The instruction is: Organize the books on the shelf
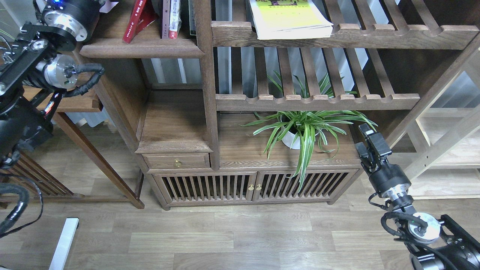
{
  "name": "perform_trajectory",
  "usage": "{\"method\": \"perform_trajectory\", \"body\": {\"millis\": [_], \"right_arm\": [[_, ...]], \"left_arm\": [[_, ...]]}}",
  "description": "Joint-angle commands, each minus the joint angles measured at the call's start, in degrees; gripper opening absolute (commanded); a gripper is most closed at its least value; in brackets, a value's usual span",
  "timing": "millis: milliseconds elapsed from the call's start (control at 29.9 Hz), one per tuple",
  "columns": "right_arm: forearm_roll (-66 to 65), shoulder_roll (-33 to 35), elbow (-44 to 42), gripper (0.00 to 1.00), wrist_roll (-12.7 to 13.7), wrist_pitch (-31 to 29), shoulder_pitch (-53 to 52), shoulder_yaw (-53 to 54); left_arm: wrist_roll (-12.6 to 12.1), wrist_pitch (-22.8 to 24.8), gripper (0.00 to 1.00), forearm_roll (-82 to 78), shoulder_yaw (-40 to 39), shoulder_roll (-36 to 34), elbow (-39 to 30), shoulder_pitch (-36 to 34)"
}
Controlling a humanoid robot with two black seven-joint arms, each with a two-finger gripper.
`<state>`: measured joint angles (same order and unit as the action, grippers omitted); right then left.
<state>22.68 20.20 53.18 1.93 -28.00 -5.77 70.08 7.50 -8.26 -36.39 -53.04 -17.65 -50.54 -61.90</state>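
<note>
The shelf [139, 49] is a dark-brown board with a rounded front lip at the top left. On it a red book [135, 20] leans to the right. Beside it a book with a white and red spine [173, 18] stands upright against the post. A thick yellow-green book [288, 18] lies flat on the upper slatted rack [375, 36]. My left arm [65, 18] reaches up at the shelf's left end, and its gripper is cut off by the top edge. My right gripper [365, 142] hangs low at the right, empty, beside the cabinet; how far its fingers are open cannot be told.
A potted spider plant [300, 129] stands on the cabinet top under the lower slatted rack [318, 101]. The cabinet has a small drawer [177, 162] and slatted doors [255, 186]. A wooden stand [93, 153] is at the left, a pale shelf unit [446, 150] at the right.
</note>
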Motion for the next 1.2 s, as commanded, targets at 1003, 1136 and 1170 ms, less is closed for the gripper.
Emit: {"method": "perform_trajectory", "body": {"millis": [1003,1136,1170], "right_arm": [[0.0,0.3,0.2,0.98,0.1,0.0,-0.4,0.0],[0.0,0.3,0.2,0.98,0.2,0.0,-0.4,0.7],[0.0,0.3,0.2,0.98,0.2,0.0,-0.4,0.8]], "left_arm": [[3.9,4.9,0.55,0.9,2.4,1.4,6.9,-5.1],[3.9,4.9,0.6,0.9,2.6,2.2,6.5,-5.7],[3.9,4.9,0.61,0.9,2.6,2.5,6.5,-6.1]]}}
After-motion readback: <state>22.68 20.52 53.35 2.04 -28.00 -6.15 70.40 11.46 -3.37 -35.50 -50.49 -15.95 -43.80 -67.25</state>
